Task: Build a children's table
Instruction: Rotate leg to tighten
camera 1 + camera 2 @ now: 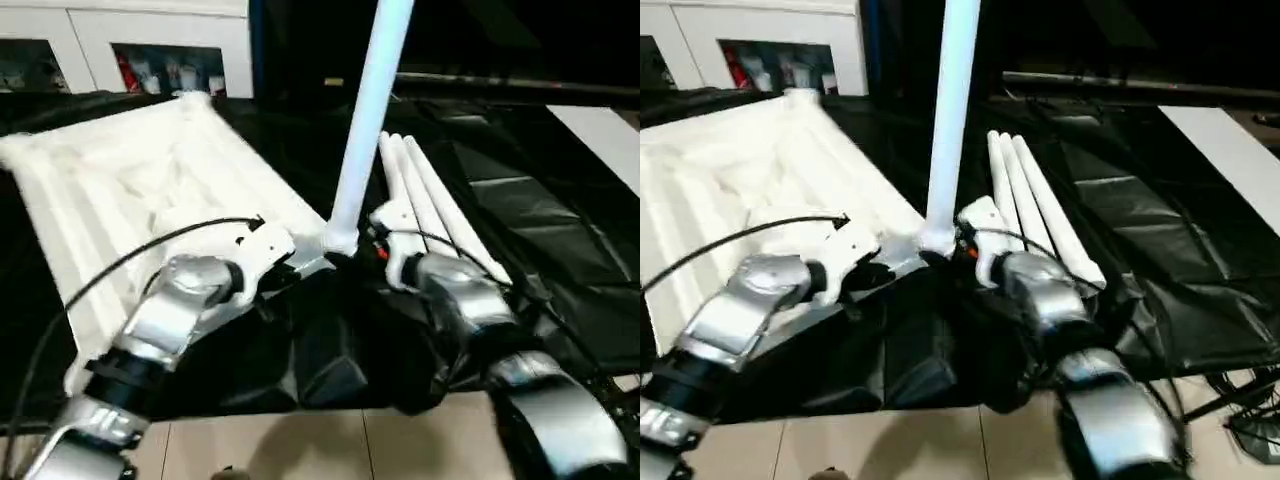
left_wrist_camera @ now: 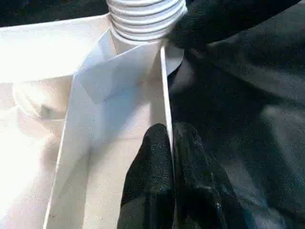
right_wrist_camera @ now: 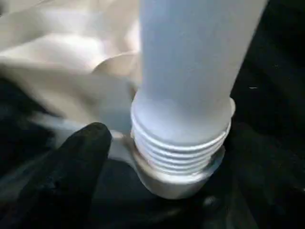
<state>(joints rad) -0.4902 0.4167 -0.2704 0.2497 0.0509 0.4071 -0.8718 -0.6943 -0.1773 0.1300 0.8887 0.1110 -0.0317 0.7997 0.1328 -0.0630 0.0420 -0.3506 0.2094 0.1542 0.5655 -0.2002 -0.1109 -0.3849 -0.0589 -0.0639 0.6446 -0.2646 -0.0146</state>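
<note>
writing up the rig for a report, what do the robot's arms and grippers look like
Both forearms are rounded silver metallic shells with black joint bands. The left arm has a thin black cable looping over it to a white wrist housing; the right arm carries a similar black cable and a small orange-red mark near its white wrist. The left gripper has two black, finely textured fingers; the right gripper's finger is black too.

Left gripper [image 2: 172,157]: two black fingers pressed together, pinching the thin white rim [image 2: 165,95] of the table top [image 2: 47,95]. Ahead of the fingertips: threaded leg end [image 2: 145,19] at the corner. Beside: black sheet [image 2: 248,119].
</note>
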